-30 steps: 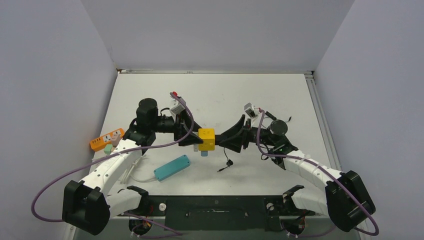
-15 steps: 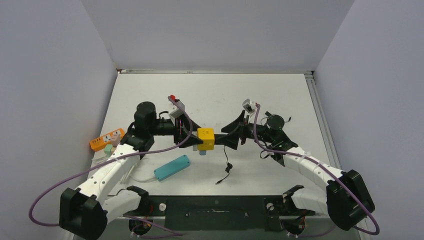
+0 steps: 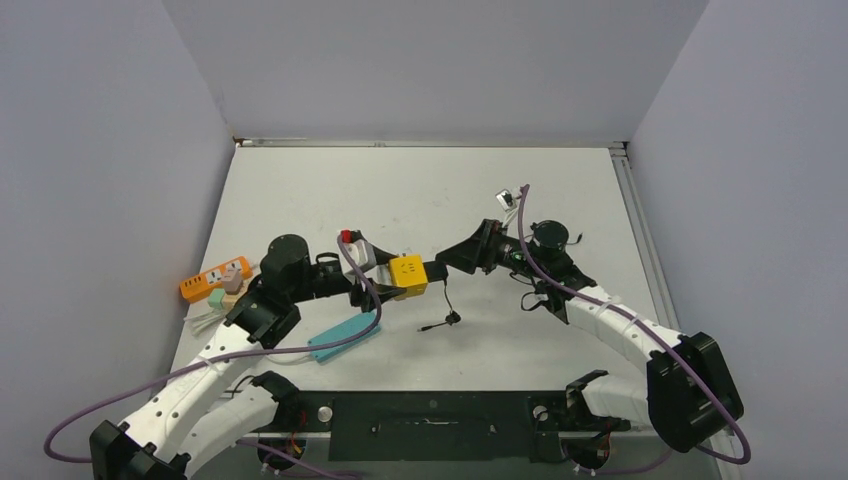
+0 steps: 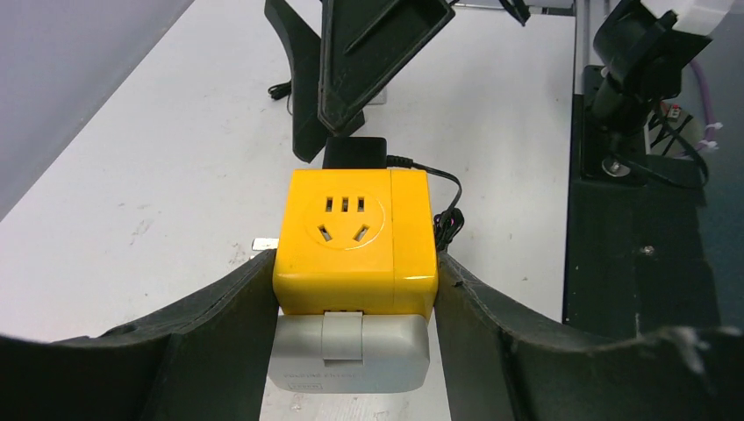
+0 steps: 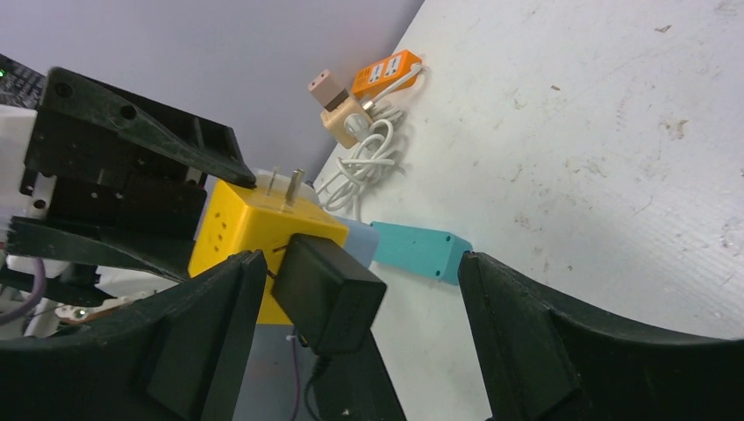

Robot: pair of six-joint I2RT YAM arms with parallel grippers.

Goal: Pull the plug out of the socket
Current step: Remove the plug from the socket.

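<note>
A yellow cube socket is held above the table in my left gripper, which is shut on its two sides; it also shows in the left wrist view. A black plug sits in the cube's far face, with its thin black cable hanging to the table. A grey adapter is plugged into the near face. My right gripper is open, with its jaws on either side of the black plug. The plug lies close to the left finger and well apart from the right finger.
An orange power strip, a beige adapter and a coiled white cable lie at the table's left edge. A teal power strip lies below the cube. The black base frame runs along the near edge.
My left arm has swung back and rolled, keeping the cube in nearly the same place. My right gripper has shifted up and right and turned. The cable's loose end has slid left.
</note>
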